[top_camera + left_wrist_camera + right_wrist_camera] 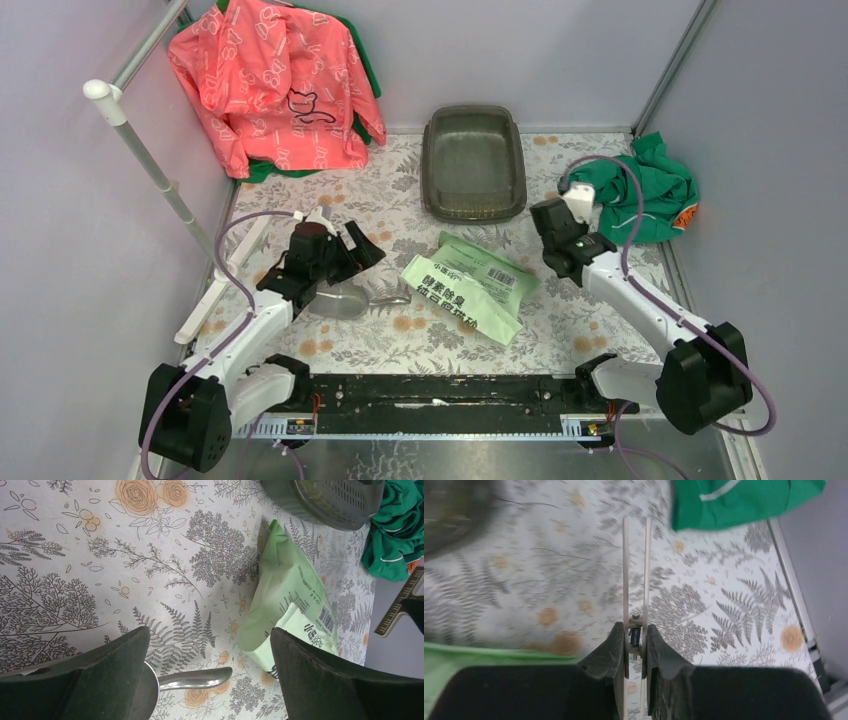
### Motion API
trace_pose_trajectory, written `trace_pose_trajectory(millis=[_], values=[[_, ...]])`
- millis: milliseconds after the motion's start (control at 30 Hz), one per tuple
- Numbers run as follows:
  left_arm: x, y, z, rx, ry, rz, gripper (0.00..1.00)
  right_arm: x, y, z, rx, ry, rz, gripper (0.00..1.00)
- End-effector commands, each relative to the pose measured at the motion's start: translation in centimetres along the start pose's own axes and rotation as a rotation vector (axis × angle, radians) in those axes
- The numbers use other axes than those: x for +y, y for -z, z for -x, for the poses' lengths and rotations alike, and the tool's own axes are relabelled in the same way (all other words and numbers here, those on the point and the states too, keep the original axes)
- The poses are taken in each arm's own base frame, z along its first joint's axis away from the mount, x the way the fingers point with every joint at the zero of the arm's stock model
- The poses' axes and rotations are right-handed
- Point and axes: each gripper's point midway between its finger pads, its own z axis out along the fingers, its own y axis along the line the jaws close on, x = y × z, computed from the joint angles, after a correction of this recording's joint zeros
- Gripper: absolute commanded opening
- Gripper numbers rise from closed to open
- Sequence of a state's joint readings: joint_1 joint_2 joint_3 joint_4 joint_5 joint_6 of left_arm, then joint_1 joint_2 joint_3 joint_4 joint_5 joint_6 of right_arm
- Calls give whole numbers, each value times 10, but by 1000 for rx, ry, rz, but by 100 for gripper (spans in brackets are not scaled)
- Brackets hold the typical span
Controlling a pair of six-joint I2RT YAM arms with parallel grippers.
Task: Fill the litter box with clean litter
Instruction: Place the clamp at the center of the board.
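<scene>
The left gripper [209, 640] hangs with its jaws spread as wide as they go and nothing between them. Just beneath its left finger lies a metal scoop [195, 679], the handle poking out into the gap below the jaws.

Ahead of those jaws and off to their right sits the litter box [473, 162], well apart from both grippers. Its long axis runs straight away from the arms, one short end facing them, the other close to the back wall. It is a dark grey-olive tray with rounded corners and a raised rim, and its inside is glossy. The inside looks ribbed in the left wrist view.

A light green printed bag [470, 287] lies flat between the two grippers, on the near side of the box.

The right gripper [635, 635] is pinched nearly closed on a pale two-bladed tool [625, 570], whose thin strips stick straight out ahead. A green cloth [744, 500] lies beyond its jaws, to their right.
</scene>
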State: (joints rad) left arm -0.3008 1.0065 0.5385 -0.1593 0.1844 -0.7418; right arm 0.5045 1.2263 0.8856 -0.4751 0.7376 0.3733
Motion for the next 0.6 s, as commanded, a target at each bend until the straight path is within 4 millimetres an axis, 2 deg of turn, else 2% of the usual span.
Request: trace_pose_trajectory(millis=[0, 67, 133, 167, 200, 233, 300, 333, 433, 567], values=[[-6, -7, 6, -42, -17, -45, 99, -10, -25, -19, 51, -185, 22, 14], [-16, -8, 5, -65, -24, -116, 99, -18, -38, -31, 83, -206, -16, 14], [-16, -13, 2, -64, -6, -133, 99, -24, -50, -41, 115, -217, -46, 16], [-16, -16, 2, -55, 6, -136, 99, -24, -55, -45, 129, -222, -53, 24], [-17, -20, -1, -33, 20, -141, 99, -23, -58, -50, 148, -222, -48, 42], [-21, -24, -5, -4, 30, -162, 99, -22, -61, -53, 165, -228, -38, 55], [-29, -30, -12, 61, 42, -208, 99, -18, -63, -58, 185, -228, -15, 67], [-32, -32, -15, 75, 47, -239, 99, -14, -61, -59, 192, -228, 9, 70], [-42, -32, -15, 65, 67, -311, 99, -2, -49, -56, 204, -237, 109, 70], [-42, -32, -12, 54, 39, -276, 99, 27, -15, -52, 182, -209, 291, 70]])
